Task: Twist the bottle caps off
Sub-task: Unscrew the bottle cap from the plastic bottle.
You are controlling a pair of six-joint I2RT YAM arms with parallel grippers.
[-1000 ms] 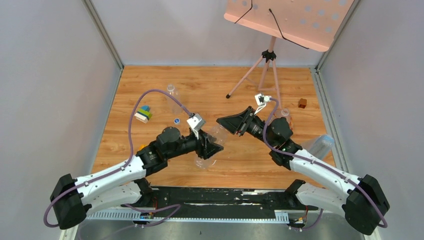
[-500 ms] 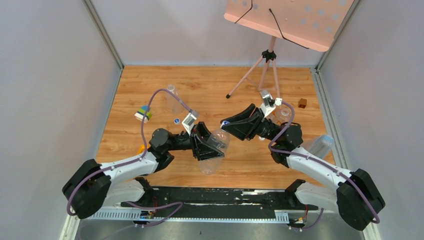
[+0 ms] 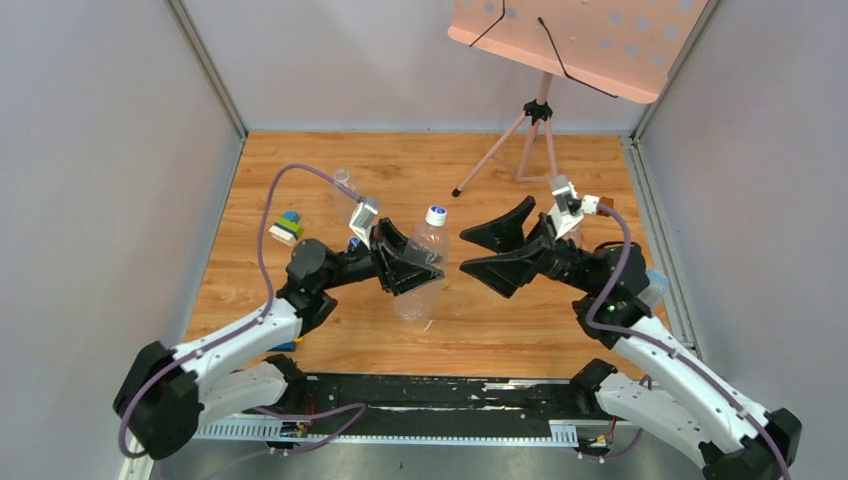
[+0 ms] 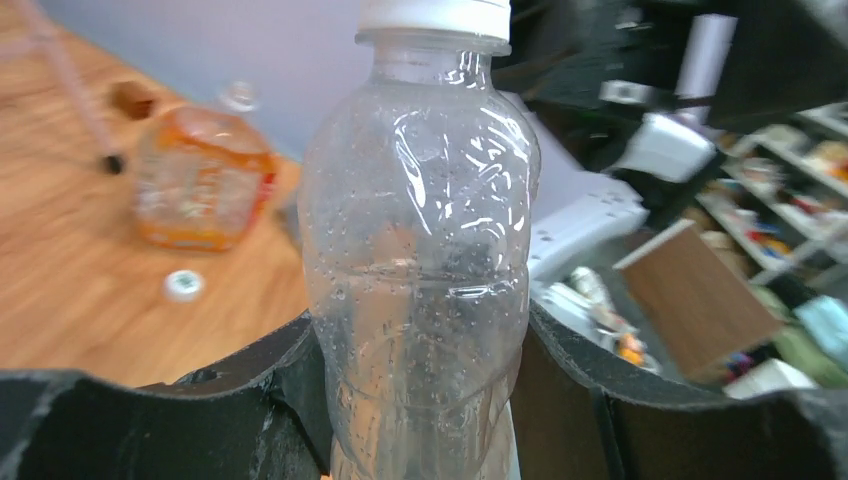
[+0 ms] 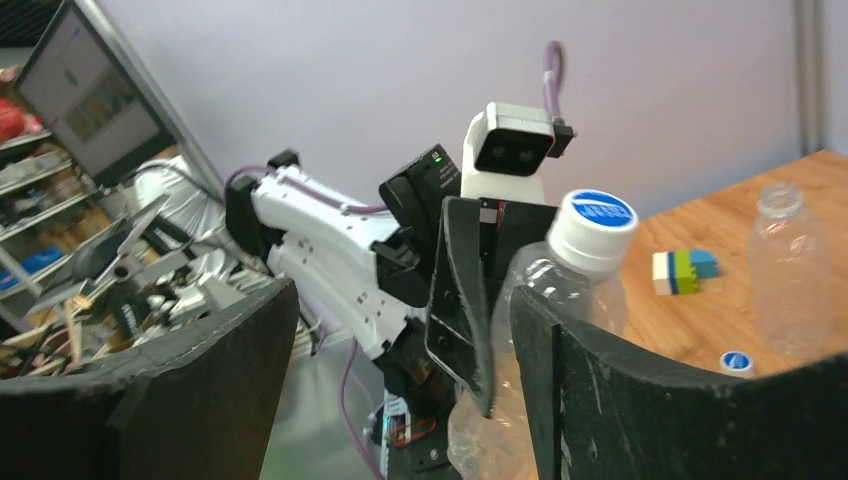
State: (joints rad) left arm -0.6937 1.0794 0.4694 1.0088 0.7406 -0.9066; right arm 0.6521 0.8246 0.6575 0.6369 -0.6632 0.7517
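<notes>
Bottle cap (image 3: 436, 214) — white, blue-topped, sat on a clear bottle (image 3: 421, 285) gripped mid-body by the left gripper (image 3: 412, 268) at mid-table (image 3: 500, 320); right gripper (image 3: 470, 251) stood just beside it, jaws wide, holding nothing. Best handling, as judged: close squarely round the cap, then twist while the left held firm; nothing stood between — loose cap (image 5: 736, 362), coloured blocks (image 3: 287, 227), uncapped bottle (image 3: 345, 188) and tripod stand (image 3: 520, 140) lay well apart.

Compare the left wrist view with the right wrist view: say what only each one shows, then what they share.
Left wrist only: an orange bottle, a loose white cap and the brown cube. Right wrist only: the coloured blocks, an uncapped clear bottle and a blue-topped loose cap. Both: the held bottle, gripped in the left hand, and the cap on its neck.
</notes>
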